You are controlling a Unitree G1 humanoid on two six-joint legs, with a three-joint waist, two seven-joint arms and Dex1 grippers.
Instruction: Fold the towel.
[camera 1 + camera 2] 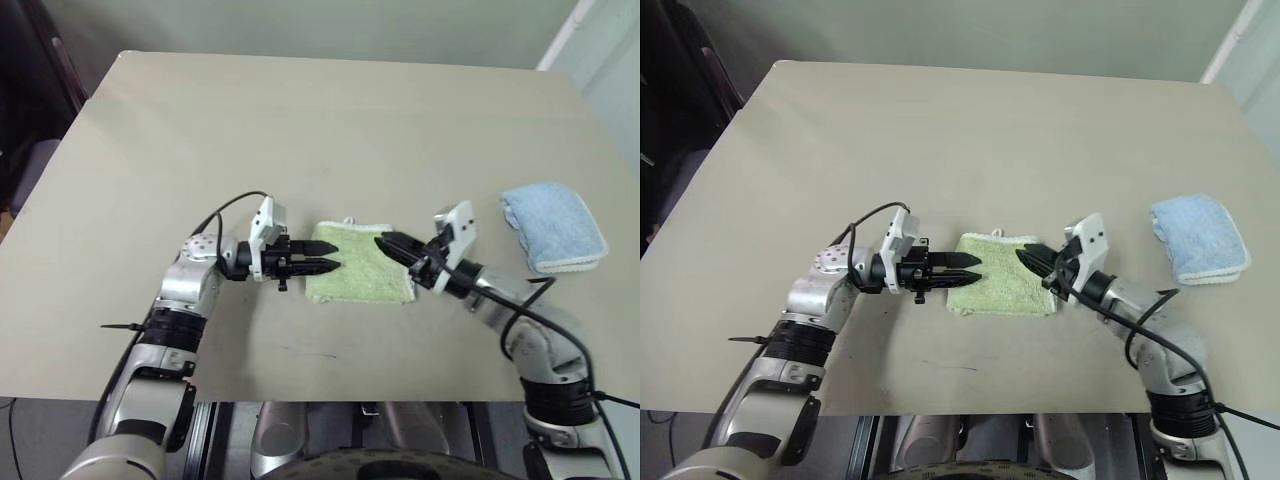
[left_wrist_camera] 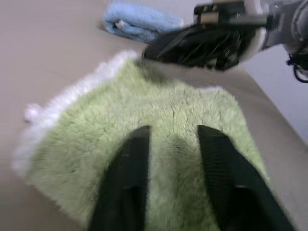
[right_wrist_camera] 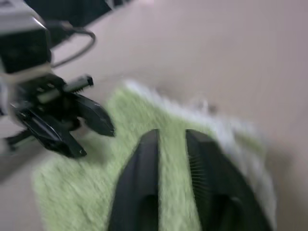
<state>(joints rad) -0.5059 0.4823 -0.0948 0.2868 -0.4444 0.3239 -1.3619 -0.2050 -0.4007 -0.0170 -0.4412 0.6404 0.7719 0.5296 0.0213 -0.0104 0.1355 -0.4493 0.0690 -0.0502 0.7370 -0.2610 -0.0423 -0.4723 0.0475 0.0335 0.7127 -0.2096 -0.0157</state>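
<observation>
Lying mid-table as a small folded square: towel (image 1: pixel 358 263), long axis running left to right. Flanking it, left gripper (image 1: pixel 325 266) over its left edge and right gripper (image 1: pixel 389 246) over the right, both equally near. Standing parted in both wrist views, gripping nothing. Showing no readable logo or writing. Resting well apart at right: blue towel (image 1: pixel 553 226).

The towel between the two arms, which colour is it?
Light green towel with white edging; the left wrist view shows it best.
</observation>
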